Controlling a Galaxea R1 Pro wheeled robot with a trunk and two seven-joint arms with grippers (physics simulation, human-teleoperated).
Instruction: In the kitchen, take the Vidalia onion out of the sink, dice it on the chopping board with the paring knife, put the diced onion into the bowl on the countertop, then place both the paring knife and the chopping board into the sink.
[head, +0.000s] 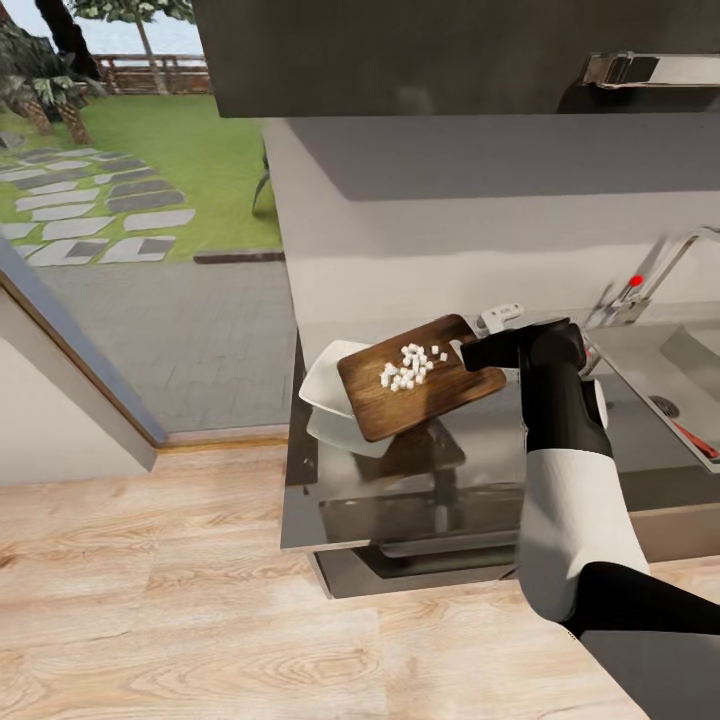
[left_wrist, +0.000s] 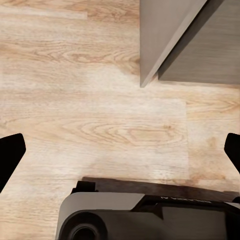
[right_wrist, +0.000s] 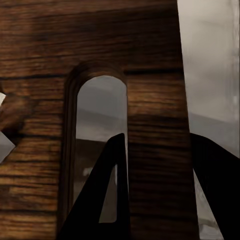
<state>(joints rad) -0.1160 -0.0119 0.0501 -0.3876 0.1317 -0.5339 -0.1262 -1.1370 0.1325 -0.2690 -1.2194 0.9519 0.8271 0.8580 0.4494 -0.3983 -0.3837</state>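
Head view: the surface (head: 470, 470), a grey slab over dark cabinet fronts, runs from its left end near the light wood floor (head: 150, 600) to the sink (head: 660, 420) at the right side. The chrome tap (head: 660, 270) with a red knob stands at the sink's back edge.

The right arm (head: 565, 470) reaches forward over the surface's front edge. The right gripper (head: 478, 352) pinches the right-hand end of the chopping board (head: 415, 395), at the end with the slot hole. In the right wrist view the board's slot hole (right_wrist: 97, 150) sits directly between camera and surface, one dark finger (right_wrist: 107, 195) seen through it and the other at the board's edge; the board (right_wrist: 150, 100) lies clamped between them.

The board is held off the surface, tilted, its left end lower and overlapping the bowl (head: 325, 385), which sits near the surface's left end. The diced onion (head: 410, 367), a cluster of tiny white cubes, rests on the board's upper face near its centre, left of the gripper and well apart from it.

A slim red-brown object, probably the paring knife (head: 693, 440), lies in the sink basin near the drain.

Left wrist view: the left gripper (left_wrist: 120, 150) is spread wide, fingertips at opposite frame edges, above the wood floor (left_wrist: 100, 115) beside a grey cabinet corner (left_wrist: 175, 40).
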